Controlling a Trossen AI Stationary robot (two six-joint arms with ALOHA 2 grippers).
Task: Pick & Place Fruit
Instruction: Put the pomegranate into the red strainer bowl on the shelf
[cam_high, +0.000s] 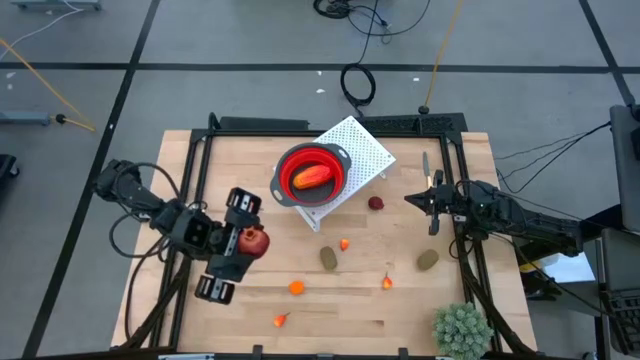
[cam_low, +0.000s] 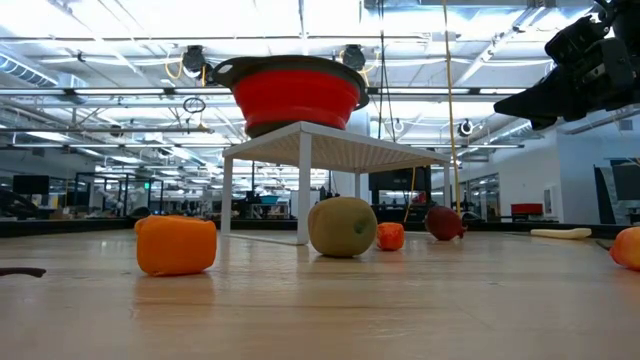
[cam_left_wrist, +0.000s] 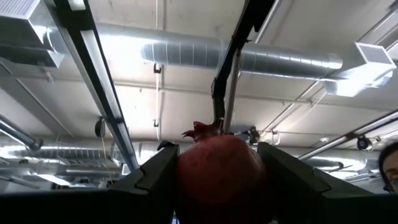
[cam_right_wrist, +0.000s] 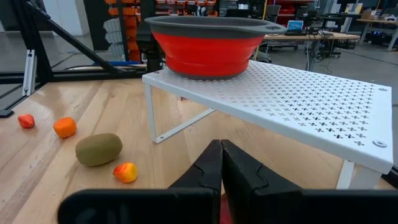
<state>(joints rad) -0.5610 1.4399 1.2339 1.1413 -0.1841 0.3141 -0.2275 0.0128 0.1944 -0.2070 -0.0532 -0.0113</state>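
Red-orange and elongated, one toy fruit piece (cam_high: 313, 178) already lies in the round red bowl with the grey rim (cam_high: 287, 165), which stands on the white perforated metal rack (cam_high: 368, 151) at the back of my pale wooden counter (cam_high: 340, 305); I judge that as the only piece delivered so far. My left gripper (cam_high: 240, 245) is clamped on a dark red pomegranate-like ball (cam_left_wrist: 219, 168), lifted above the counter's left side, well apart from the bowl. My right gripper (cam_right_wrist: 221, 163) hangs near the rack's right end with fingers pressed together, carrying nothing. Left on the counter: a second dark red ball (cam_high: 376, 203), two brown-green ovals (cam_high: 328, 258) (cam_high: 427, 260), and several small orange bits (cam_high: 296, 288). Most of the work seems ahead.
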